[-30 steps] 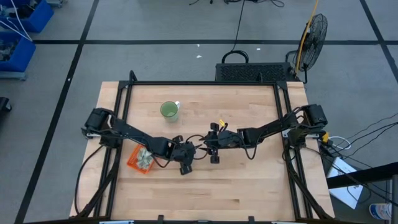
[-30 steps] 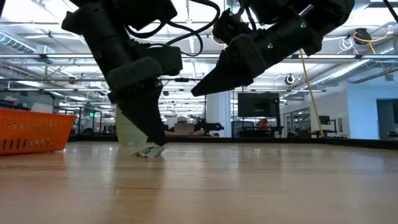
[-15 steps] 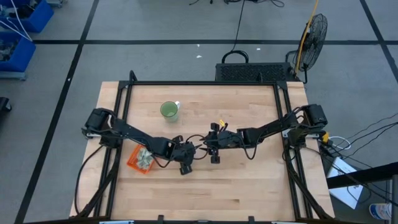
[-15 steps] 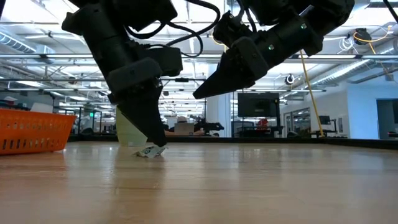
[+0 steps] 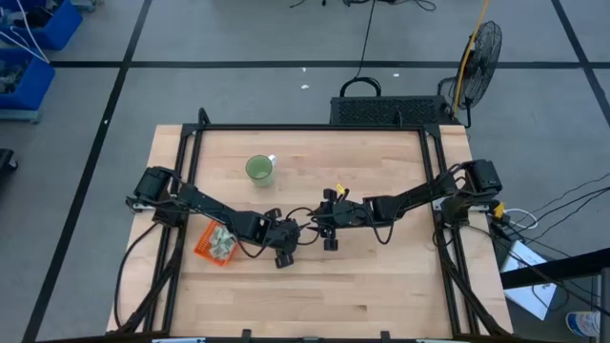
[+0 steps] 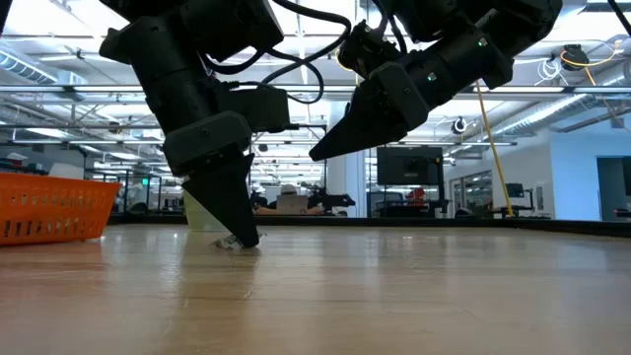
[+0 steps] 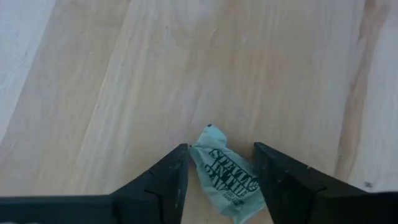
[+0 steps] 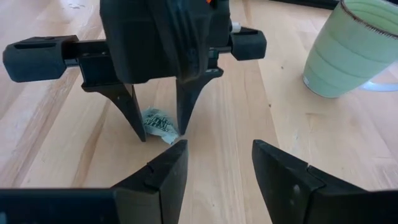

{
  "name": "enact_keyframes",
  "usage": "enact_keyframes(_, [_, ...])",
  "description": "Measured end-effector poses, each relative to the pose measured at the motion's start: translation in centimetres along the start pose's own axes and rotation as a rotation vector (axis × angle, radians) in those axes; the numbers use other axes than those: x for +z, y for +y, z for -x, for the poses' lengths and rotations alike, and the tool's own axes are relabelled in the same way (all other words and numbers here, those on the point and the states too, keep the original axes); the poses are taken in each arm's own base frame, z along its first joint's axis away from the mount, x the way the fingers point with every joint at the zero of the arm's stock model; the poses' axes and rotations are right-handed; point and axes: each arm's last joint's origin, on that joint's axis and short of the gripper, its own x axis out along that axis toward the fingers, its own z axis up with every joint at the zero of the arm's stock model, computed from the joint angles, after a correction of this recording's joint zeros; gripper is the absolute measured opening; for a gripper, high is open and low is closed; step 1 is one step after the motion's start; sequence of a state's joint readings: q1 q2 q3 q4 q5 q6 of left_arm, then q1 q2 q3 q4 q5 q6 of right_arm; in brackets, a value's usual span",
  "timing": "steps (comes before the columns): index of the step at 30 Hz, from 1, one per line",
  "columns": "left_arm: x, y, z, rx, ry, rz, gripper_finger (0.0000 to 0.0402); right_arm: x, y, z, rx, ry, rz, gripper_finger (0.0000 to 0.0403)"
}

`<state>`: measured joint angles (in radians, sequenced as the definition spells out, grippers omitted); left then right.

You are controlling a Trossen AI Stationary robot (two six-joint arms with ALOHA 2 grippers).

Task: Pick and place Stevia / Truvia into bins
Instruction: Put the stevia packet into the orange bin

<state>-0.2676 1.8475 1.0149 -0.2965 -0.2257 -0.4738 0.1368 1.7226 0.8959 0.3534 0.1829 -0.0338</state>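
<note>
One Stevia packet, pale green with dark print and crumpled, lies flat on the wooden table near its middle. My left gripper points steeply down with its tips at the table. It is open, one finger on each side of the packet. My right gripper hangs open and empty above the table, just right of the left one and facing it. The orange bin sits at the left with several packets in it. My left gripper stands astride the packet from above, slanting down. The packet's long edge lies close against one finger's inner side, and I cannot tell whether they touch. The packet rests flat on the table.
A round green cup stands on the table beyond the grippers, toward the far left. The black frame rails run along the table's sides. Bare wood lies toward the near edge.
My left gripper has sunk a little toward the table around the packet, whose near part is now hidden behind a finger in the low view. The packet has stayed in place.
</note>
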Motion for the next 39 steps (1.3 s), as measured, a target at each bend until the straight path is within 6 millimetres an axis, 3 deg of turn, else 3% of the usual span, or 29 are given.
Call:
enact_keyframes(7, [-0.1, -0.1, -0.8, -0.011, 0.02, -0.018, 0.0109, -0.5, 0.0, 0.0, 0.004, 0.054, -0.049, 0.0173])
enact_keyframes(14, [-0.2, 0.1, -0.3, -0.023, 0.04, -0.042, 0.0017, -1.4, 0.0, 0.1, 0.006, 0.15, -0.026, 0.0173])
enact_keyframes(18, [-0.5, 0.6, 0.6, 0.0, 0.089, -0.055, 0.0017, -2.0, 0.1, 0.4, 0.018, 0.221, -0.013, 0.0173])
enact_keyframes(22, [-1.3, 1.4, 2.9, 0.04, 0.175, -0.061, 0.0017, -2.4, 0.0, 0.9, 0.063, 0.288, -0.01, 0.0173])
enact_keyframes(28, [-2.4, 2.7, 8.1, 0.106, 0.268, -0.025, 0.0015, -2.2, 0.1, 1.5, 0.086, 0.293, -0.012, 0.0172])
enact_keyframes(32, [-3.0, 3.4, 11.6, 0.122, 0.249, 0.058, 0.0012, -2.0, 0.1, 1.7, 0.084, 0.296, -0.028, 0.0171])
enact_keyframes(39, [-4.9, 2.5, 16.2, 0.147, 0.108, 0.122, 0.0013, -1.9, 0.0, 1.8, 0.073, 0.295, -0.103, 0.0171])
